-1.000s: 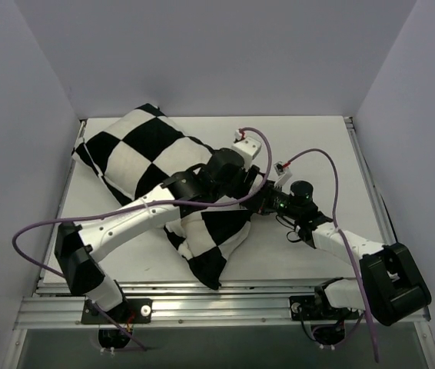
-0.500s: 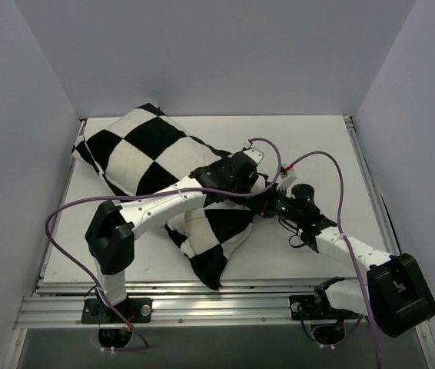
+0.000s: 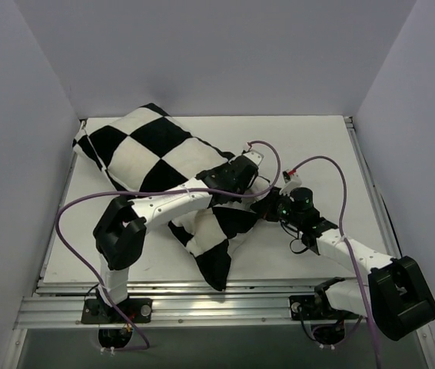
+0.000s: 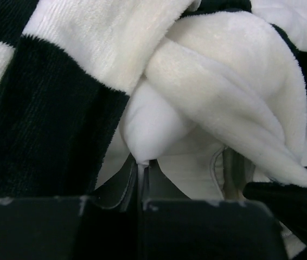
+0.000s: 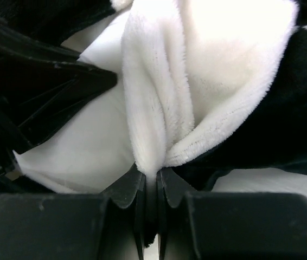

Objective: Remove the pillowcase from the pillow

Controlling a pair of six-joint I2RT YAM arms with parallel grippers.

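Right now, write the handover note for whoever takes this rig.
Grips: the left gripper is shut on a pinch of the smooth white pillow. The right gripper is shut on a plush fold of the pillowcase.
Where: the covered pillow lies across the left and middle of the table, and both grippers meet at its right edge.
Done: both grips are set and a bit of pillow is bared.
Left: pull the two apart until the pillow is out. Nearly all of it is inside the pillowcase.
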